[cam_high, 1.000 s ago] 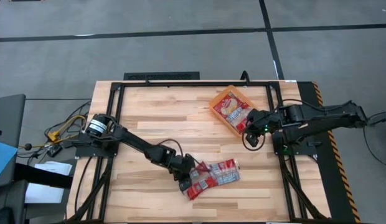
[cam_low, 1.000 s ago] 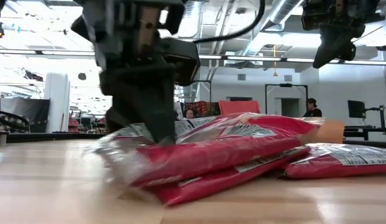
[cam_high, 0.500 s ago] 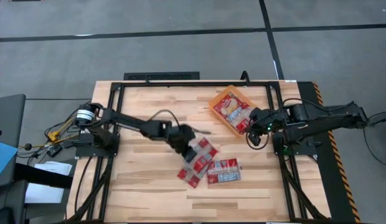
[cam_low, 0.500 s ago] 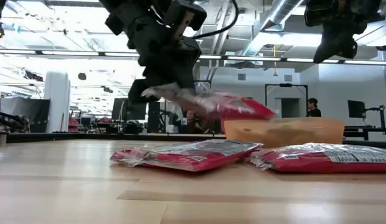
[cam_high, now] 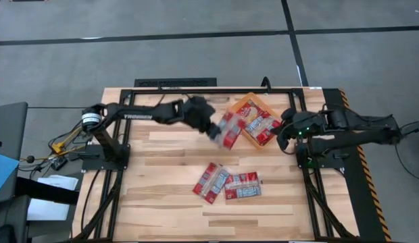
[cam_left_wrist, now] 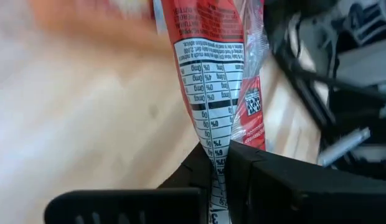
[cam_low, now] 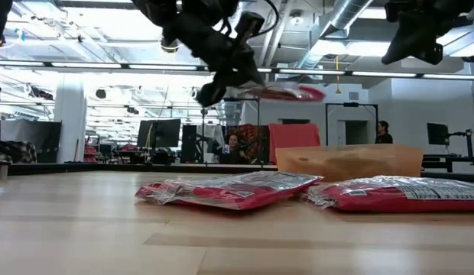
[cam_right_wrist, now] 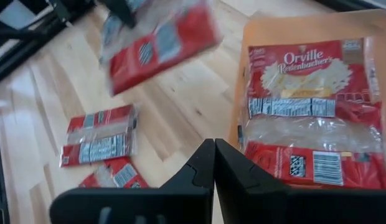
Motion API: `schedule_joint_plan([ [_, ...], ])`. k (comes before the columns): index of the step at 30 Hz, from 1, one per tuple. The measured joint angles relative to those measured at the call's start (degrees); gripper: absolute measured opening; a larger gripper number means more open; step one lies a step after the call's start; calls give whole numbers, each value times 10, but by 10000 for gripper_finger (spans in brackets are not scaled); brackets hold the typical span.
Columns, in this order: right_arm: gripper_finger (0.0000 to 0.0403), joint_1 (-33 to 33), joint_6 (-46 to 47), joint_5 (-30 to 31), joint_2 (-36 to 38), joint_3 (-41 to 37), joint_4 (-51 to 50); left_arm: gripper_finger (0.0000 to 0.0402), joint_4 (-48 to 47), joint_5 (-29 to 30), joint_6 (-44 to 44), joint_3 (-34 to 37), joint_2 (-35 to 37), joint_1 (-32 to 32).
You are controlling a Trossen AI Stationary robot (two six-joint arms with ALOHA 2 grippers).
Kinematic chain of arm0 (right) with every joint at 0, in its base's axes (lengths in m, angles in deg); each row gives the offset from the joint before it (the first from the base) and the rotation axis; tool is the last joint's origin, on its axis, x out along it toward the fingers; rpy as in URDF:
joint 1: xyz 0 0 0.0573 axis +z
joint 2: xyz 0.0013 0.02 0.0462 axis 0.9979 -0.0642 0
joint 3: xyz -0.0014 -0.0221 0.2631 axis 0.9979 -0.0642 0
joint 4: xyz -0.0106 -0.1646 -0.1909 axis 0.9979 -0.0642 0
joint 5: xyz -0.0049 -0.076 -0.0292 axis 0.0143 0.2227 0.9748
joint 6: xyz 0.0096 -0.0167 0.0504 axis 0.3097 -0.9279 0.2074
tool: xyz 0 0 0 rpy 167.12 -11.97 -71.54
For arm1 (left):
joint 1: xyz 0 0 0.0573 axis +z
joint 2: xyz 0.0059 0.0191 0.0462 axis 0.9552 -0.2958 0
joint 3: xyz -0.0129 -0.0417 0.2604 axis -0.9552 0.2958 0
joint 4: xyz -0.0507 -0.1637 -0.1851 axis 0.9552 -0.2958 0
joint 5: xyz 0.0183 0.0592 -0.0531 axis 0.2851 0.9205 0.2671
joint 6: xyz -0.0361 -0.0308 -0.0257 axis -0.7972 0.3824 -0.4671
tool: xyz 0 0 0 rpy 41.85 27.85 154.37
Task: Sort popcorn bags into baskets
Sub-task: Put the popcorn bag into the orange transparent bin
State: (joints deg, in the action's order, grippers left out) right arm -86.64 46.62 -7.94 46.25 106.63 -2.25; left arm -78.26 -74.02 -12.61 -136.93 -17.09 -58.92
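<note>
My left gripper (cam_high: 213, 127) is shut on a red popcorn bag (cam_high: 230, 129), carried in the air just left of the orange basket (cam_high: 244, 102). In the low view this bag (cam_low: 287, 93) sticks out high above the basket (cam_low: 352, 162). The basket holds at least two bags (cam_right_wrist: 305, 81) lying flat. Two more bags (cam_high: 211, 182) (cam_high: 243, 185) lie flat on the table near its near edge. My right gripper (cam_high: 285, 135) hovers shut beside the basket's right side, holding nothing. My left gripper pinches the bag by one end (cam_left_wrist: 216, 163) between its two fingers. The fingers come from the table's left, slanting slightly down. The bag is lifted clear and reaches out nearly level from the fingers toward the basket.
A black metal frame (cam_high: 196, 91) runs round the table's left, far and right sides. Bare wood lies between the two loose bags and the basket. In the low view, the room beyond shows people far off (cam_low: 384, 131).
My left gripper took one bag from the pile near the near edge, lifted it clear and carried it up and toward the far right, next to the basket. The two bags left behind settled flat. My right gripper rose a little.
</note>
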Motion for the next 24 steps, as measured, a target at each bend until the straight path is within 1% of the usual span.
schedule_joint_plan([
  [3,29,-13,0,1,8,0,0,2,-3,11,42,-42,-10,37],
  [5,24,-24,-1,1,9,0,0,2,-30,13,70,-65,-14,62],
  [7,21,-35,-1,4,9,0,0,2,-16,17,98,-93,-29,85],
  [9,20,-45,0,12,9,0,0,2,-32,5,120,-116,-40,107],
  [11,21,-54,0,14,9,0,1,2,-18,-6,140,-147,-65,125],
  [12,24,-59,0,14,9,0,3,2,-32,-16,148,-163,-77,134],
  [14,29,-68,4,15,8,0,6,2,-46,-43,167,-201,-108,145],
  [17,36,-82,4,22,7,0,6,2,-75,-53,201,-257,-149,155],
  [19,37,-93,4,30,6,0,7,2,-74,-49,224,-296,-179,155],
  [24,32,-113,4,35,6,0,11,2,-123,-50,261,-391,-259,153],
])
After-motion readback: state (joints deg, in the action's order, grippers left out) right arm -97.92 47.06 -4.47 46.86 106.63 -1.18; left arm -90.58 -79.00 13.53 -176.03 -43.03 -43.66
